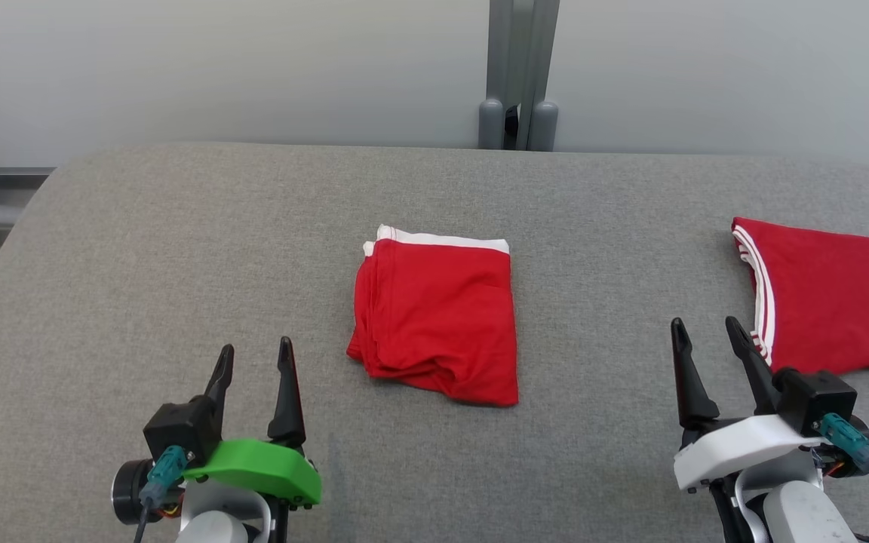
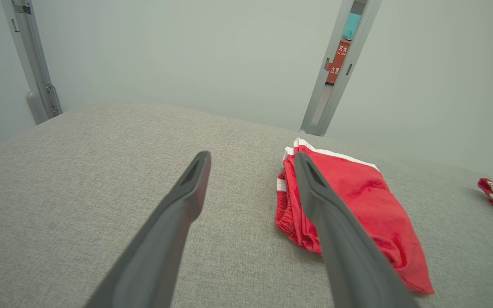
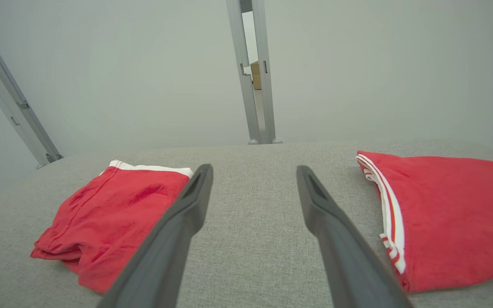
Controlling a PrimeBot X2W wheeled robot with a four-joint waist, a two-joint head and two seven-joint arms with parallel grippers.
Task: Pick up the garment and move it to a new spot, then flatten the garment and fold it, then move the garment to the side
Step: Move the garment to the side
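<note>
Garment [image 1: 434, 320] lies folded mid table [image 1: 178, 249]; my left claw [image 1: 255, 347] and right claw [image 1: 704, 324] gape empty, so I judge only the move aside remains.

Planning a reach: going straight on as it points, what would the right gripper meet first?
The right gripper probably meets bare grey table, between the folded garment and the other red garment; depth unclear.

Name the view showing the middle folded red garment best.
The head view: the folded garment lies whole, uncovered. In the left wrist view a finger of the left gripper crosses it; in the right wrist view a finger of the right gripper covers one edge.
</note>
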